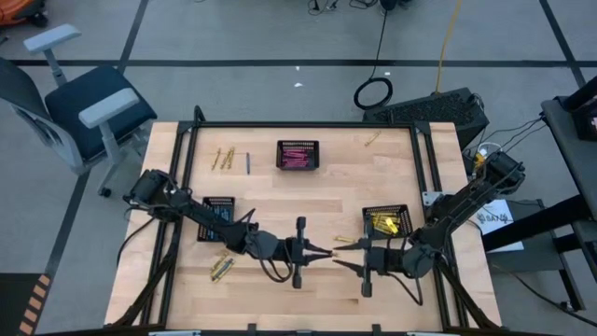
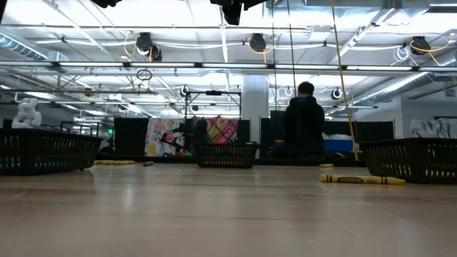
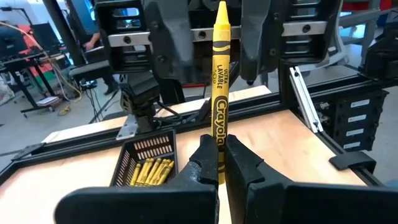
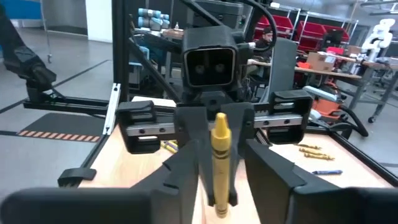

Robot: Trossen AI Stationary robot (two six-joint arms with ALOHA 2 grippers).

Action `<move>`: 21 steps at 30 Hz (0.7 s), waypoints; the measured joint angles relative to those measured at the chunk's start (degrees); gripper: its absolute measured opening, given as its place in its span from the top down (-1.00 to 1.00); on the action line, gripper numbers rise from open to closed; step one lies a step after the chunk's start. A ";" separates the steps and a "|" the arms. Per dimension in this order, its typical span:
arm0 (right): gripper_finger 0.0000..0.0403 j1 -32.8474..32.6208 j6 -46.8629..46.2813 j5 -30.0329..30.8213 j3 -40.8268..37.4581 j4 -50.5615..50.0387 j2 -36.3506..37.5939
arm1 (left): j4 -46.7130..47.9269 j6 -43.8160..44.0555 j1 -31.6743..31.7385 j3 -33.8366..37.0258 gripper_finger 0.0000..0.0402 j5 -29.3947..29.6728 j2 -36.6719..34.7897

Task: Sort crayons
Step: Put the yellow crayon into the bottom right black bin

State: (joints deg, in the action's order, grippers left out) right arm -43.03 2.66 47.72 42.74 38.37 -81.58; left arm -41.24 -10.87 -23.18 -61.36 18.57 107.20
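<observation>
While clenched on a yellow crayon (image 3: 220, 93) above the desk (image 1: 280, 201) beside the yellow-crayon basket (image 1: 384, 221), left claw (image 1: 322, 252) points its long axis straight up between right claw's (image 1: 343, 261) half-parted fingers.

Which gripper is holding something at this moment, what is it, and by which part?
The left gripper is shut on the yellow Crayola crayon, at its blunt end. The right gripper brackets its tip; contact unclear.

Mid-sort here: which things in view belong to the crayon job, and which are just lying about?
Job: yellow crayon in left gripper, right gripper open around it, loose crayons, three baskets.
Lying about: chair, cable loop on floor.
</observation>
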 joint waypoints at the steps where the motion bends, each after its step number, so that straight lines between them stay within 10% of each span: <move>1: 0.47 -0.04 0.05 -0.01 0.01 -0.02 0.00 | 0.06 0.00 0.00 0.00 1.00 0.01 0.00; 15: 0.95 -0.84 -2.62 0.00 0.00 -3.11 0.51 | 6.02 4.64 0.53 0.02 0.80 0.04 -0.02; 21: 0.98 -1.68 -18.25 0.03 0.00 -24.61 6.38 | 14.04 10.25 1.18 0.02 0.42 1.66 -0.02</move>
State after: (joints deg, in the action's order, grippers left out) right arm -44.70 -15.59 47.76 42.74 13.76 -75.21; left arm -27.20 -0.62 -22.00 -61.34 20.23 107.18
